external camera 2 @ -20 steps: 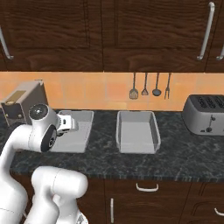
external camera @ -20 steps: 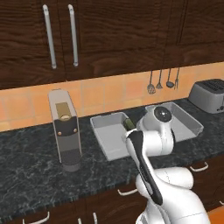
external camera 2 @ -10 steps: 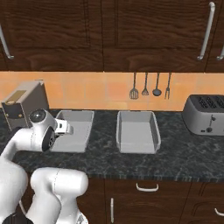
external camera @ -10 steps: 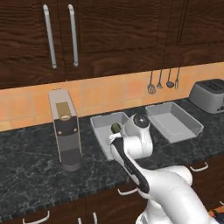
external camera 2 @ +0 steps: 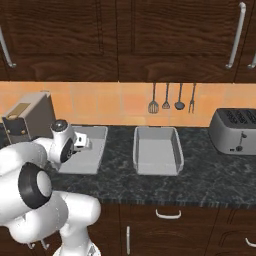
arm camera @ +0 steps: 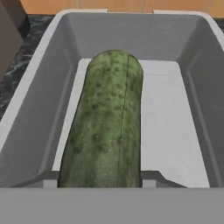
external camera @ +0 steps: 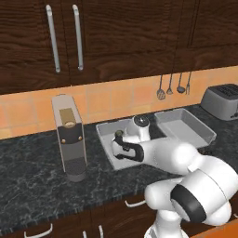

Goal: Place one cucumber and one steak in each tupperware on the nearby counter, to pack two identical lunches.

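Right now the gripper is pinching a dark green cucumber, its two finger tips pressed against the near end on either side. The cucumber runs straight out from the fingers, over the floor of a grey tray; whether it touches that floor I cannot tell. The tray walls rise left, right and ahead of the gripper, with black stone counter off to the gripper's left.

From the left base view the gripper sits over the near part of the left tray, and just a dark stub of cucumber pokes up at its tip. A second tray lies just to the right, apart from the first, and a tall grey coffee machine stands on the counter to the left. A toaster stands far right.

From the right base view the hand hangs over the left tray, the cucumber too small to make out. The other tray lies bare on the counter, with the toaster beyond
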